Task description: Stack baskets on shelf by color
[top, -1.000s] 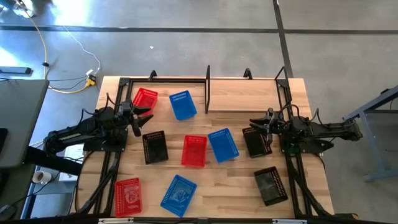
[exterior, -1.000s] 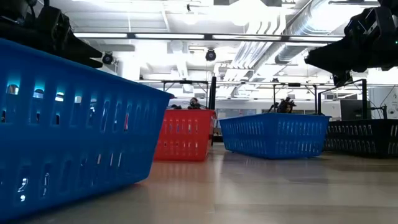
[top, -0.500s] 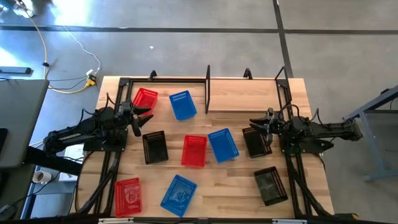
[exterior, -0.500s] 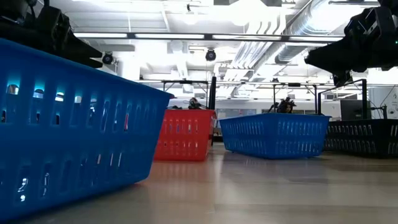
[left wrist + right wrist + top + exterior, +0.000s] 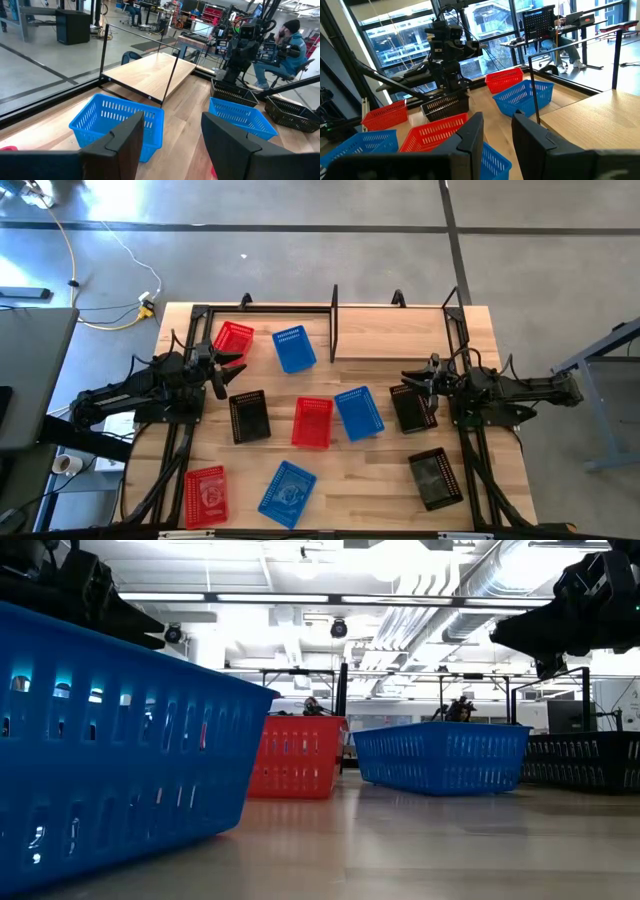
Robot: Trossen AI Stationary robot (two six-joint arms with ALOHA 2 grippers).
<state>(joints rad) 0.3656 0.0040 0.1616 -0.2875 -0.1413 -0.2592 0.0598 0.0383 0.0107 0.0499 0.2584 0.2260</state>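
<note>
Nearest the lower edge of the high view lie three baskets on the worktop point(image 5: 390, 330): a red basket point(image 5: 206, 496) at lower left, a blue basket point(image 5: 288, 491) beside it toward centre, and a black basket point(image 5: 435, 477) at lower right. Farther up, a middle row runs across the frame: another black basket point(image 5: 248, 416), a second red basket point(image 5: 312, 422), a second blue basket point(image 5: 358, 412) and a third black basket point(image 5: 411, 407) just beside the right gripper point(image 5: 412, 378). Beyond those, at upper left, sit a third red basket point(image 5: 232, 338) and a third blue basket point(image 5: 294, 348). Farthest off, along the upper middle, stands the shelf point(image 5: 334, 320), with no basket on it yet.

The left gripper point(image 5: 228, 366) hangs between the upper red basket and the black one below it, jaws about half open and holding nothing. The right gripper's jaws stand partly apart, also gripping nothing.

These baskets look light, thin-walled and perforated, likely a bit springy and smooth. I'd judge the best hold is one jaw inside and one outside a side wall near the rim; squeezing across the whole basket would likely flex it.
</note>
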